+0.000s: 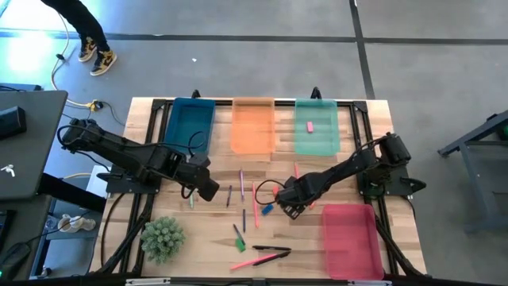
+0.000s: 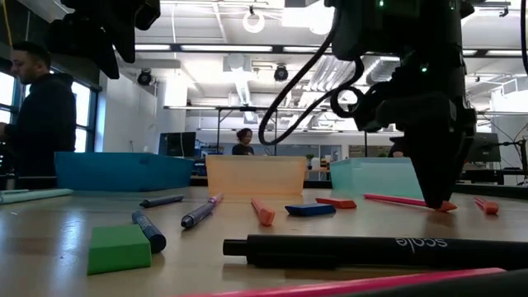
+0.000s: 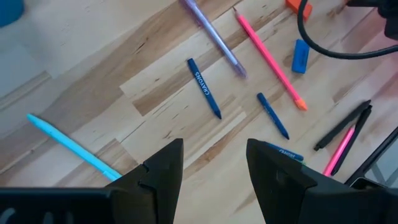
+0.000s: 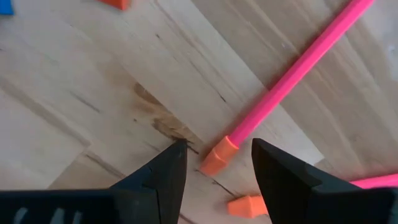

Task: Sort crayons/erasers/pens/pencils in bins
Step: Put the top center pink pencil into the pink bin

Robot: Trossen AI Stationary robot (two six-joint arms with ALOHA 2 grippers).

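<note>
My right gripper (image 1: 290, 208) (image 4: 219, 146) points down, low over the table, and is open. Its fingers stand on either side of the orange end (image 4: 214, 160) of a pink pencil (image 4: 292, 74) that lies flat on the wood; I see no touch. My left gripper (image 1: 208, 189) (image 3: 214, 146) hangs open higher up, over blue crayons (image 3: 205, 96). A blue eraser (image 2: 309, 209), a red-orange eraser (image 2: 336, 202) and a green eraser (image 2: 120, 247) lie on the table. The blue bin (image 1: 190, 123), orange bin (image 1: 254, 123) and green bin (image 1: 317, 135) stand along the far edge, and the red-pink bin (image 1: 352, 238) stands near right.
A light blue pen (image 3: 68, 146), a purple pen (image 3: 214, 37), a black pen (image 2: 371, 247) and more pink pencils (image 1: 270, 259) lie scattered mid-table. A small pink block (image 1: 309, 125) lies in the green bin. A green plant (image 1: 163, 237) stands near left. A person (image 2: 37, 115) stands beyond the table.
</note>
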